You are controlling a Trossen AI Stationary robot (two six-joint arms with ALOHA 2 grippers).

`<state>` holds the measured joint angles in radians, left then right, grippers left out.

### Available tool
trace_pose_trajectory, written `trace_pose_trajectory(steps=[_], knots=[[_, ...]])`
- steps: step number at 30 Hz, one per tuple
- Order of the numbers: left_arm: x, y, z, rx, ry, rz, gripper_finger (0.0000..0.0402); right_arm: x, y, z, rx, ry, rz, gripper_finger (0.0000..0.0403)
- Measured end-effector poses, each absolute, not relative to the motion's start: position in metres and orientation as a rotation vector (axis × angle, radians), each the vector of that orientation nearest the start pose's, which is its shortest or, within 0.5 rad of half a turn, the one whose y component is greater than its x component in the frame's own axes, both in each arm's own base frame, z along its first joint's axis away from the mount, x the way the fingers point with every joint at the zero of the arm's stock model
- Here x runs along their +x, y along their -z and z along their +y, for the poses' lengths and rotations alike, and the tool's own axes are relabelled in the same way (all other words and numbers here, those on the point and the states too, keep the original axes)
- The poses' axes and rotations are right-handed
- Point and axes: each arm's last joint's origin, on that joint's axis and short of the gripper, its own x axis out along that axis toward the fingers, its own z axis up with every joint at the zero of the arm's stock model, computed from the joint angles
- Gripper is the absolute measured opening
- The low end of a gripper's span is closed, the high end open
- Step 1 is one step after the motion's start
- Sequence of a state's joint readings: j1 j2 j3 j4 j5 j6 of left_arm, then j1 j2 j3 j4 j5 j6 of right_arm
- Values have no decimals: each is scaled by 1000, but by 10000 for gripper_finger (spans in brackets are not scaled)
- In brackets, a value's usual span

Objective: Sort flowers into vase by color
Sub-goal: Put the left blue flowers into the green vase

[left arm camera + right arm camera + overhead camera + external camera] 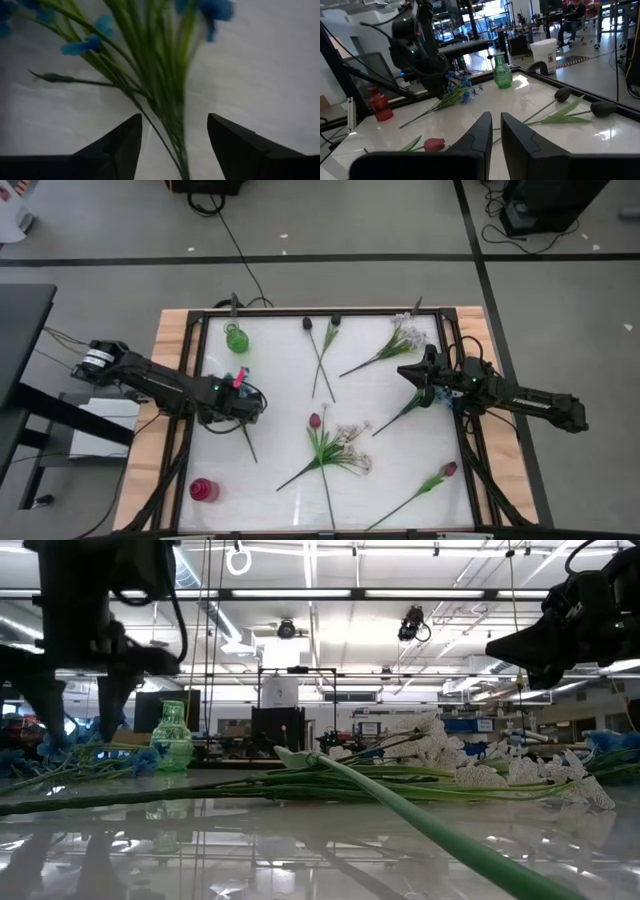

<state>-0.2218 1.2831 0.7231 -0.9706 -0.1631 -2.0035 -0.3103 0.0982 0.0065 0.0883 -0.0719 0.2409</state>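
Looking straight down, finding the left gripper [247, 406] hanging over the blue-blossomed green-stemmed flower [247, 432] at the left of the white glossy tabletop [280, 380], with the green glass vase [235, 337] near the far left corner and the red glass vase [204, 490] near the front left; seeing the right gripper [412, 373] raised by the right edge, near the spray of small white blossoms [400, 340], with two dark-budded stems [322, 350] at the far middle, a pink-red tulip and white spray bundle [330, 445] in the centre and another pink-red tulip bud [448, 470] at the front right. Moving to table height, noting the left fingers [45, 700] spread apart, reaching down to the blue blossoms beside the green vase [173, 737]. Peering past the left wrist, catching both dark fingers [120, 145] parted either side of the green stems [170, 100], not closing on them. Peering past the right wrist, seeing its fingers [482, 132] nearly together, holding nothing, pointing level across the table.
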Motion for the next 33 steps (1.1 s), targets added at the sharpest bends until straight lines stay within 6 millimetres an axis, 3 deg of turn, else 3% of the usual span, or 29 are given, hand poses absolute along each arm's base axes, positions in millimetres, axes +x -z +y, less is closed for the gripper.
trace_pose_trajectory(steps=[8, 18, 33], knots=[[177, -164, -35, -1294, -1377, 930, 226, 99, -166, -30, 241, 238, -26, 49], [173, -142, -34, -1329, -1315, 900, 178, 99, -166, -30, 241, 238, -26, 49], [171, -139, -33, -1260, -1254, 942, 16, 99, -167, -30, 240, 237, -28, 49]])
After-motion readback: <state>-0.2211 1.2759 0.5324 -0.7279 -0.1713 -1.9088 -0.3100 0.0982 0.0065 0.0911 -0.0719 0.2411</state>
